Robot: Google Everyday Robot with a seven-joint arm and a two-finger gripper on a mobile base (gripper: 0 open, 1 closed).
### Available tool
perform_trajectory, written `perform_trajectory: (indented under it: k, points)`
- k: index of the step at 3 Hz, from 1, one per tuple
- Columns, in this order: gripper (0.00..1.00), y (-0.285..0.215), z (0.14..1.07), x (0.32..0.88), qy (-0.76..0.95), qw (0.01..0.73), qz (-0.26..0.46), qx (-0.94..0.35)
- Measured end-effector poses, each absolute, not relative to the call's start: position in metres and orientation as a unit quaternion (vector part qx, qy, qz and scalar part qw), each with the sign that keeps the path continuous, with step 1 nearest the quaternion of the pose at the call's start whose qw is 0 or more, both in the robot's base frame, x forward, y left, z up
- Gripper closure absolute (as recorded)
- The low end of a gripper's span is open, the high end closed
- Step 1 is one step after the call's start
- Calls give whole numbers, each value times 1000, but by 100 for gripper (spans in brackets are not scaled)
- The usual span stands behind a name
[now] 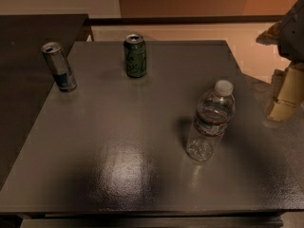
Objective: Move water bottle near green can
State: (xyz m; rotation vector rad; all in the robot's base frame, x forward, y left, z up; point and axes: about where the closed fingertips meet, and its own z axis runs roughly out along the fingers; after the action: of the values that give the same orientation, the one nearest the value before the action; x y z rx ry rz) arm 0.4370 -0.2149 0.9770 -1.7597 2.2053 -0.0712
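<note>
The water bottle [210,121] is clear ribbed plastic with a white cap and stands upright on the right half of the dark table [118,141]. The green can [135,55] stands upright near the table's far edge, well to the bottle's upper left. My gripper [286,93] is at the right edge of the view, beyond the table's right side. It is to the right of the bottle, apart from it and holding nothing that I can see.
A slim silver and blue can [59,66] stands at the table's far left. A second dark surface [28,37] adjoins the table on the left. Pale floor [190,32] lies behind the table.
</note>
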Motion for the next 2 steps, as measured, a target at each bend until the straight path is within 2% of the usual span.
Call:
perform_trajectory:
  k: [2]
  points:
    - [0, -184, 955, 421, 729, 171, 87, -657]
